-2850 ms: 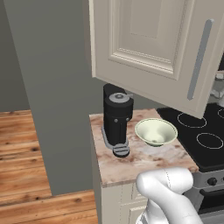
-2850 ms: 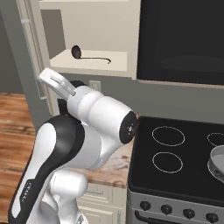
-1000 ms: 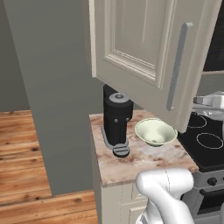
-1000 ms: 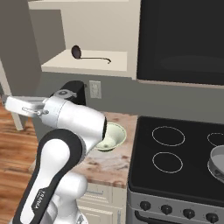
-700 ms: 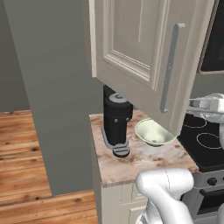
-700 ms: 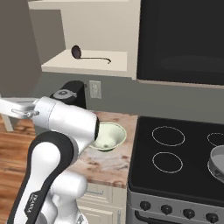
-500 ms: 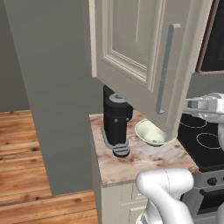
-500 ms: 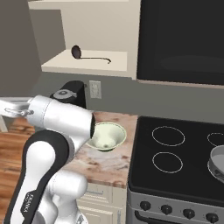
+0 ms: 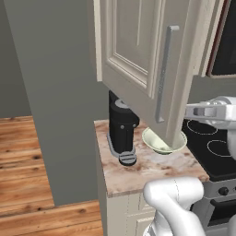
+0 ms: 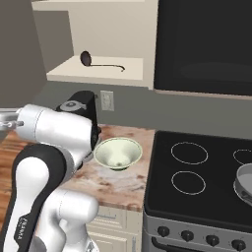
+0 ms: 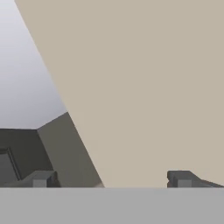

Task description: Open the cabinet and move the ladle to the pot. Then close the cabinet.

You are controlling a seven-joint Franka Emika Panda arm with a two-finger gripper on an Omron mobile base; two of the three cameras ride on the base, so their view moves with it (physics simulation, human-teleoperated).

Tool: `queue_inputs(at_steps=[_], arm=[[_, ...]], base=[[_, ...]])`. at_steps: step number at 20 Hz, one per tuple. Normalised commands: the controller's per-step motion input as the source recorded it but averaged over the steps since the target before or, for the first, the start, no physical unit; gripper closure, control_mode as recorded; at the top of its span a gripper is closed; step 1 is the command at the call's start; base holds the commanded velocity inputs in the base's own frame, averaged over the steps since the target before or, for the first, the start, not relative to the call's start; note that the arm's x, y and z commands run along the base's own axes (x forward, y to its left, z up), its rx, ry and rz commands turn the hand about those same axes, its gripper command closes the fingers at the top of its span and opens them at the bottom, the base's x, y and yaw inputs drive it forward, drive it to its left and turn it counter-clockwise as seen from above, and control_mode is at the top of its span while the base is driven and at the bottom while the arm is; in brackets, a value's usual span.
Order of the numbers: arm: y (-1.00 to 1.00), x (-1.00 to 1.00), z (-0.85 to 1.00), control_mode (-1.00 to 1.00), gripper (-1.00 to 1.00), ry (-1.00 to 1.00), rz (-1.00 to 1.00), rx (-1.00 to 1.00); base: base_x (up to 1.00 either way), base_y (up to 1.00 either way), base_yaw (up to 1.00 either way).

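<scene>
The cream-white cabinet's door (image 9: 138,55) stands swung wide open, its grey bar handle (image 9: 163,73) facing the left base view. On the open shelf (image 10: 98,74) lies the dark ladle (image 10: 101,61), bowl to the left and handle to the right. My gripper (image 11: 111,179) is open, its fingertips (image 11: 41,179) wide apart right against the door's flat beige inner face, with nothing between them. In the left base view my hand (image 9: 207,110) reaches in behind the door's free edge. The grey pot (image 10: 244,184) sits on the stove at the far right edge.
A black coffee machine (image 9: 122,131) and a pale green bowl (image 10: 118,152) stand on the marble counter (image 9: 147,168) below the cabinet. The black stove (image 10: 202,182) lies to the right, under a black glass-fronted appliance (image 10: 204,44). A grey wall (image 9: 50,92) bounds the left.
The door has swung further open, its handle edge moving left in the left base view. My hand has followed it, sliding off the left edge of the right base view.
</scene>
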Motion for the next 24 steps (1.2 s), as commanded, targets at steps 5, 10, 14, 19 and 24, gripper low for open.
queue_inputs(at_steps=[5,10,14,19,24], arm=[[0.30,-0.14,0.00,-1.00,-1.00,0.00,0.01,0.00],[0.22,-0.12,0.00,-1.00,-1.00,0.00,0.01,0.00],[0.16,-0.11,0.00,-1.00,-1.00,0.00,0.01,0.00],[0.17,-0.05,-0.10,-1.00,-1.00,0.00,0.01,0.00],[0.21,0.00,-0.24,-1.00,-1.00,0.01,0.00,0.00]], base=[[0.00,0.00,0.00],[0.00,0.00,0.00],[0.00,0.00,0.00],[0.00,0.00,0.00],[0.00,0.00,0.00]])
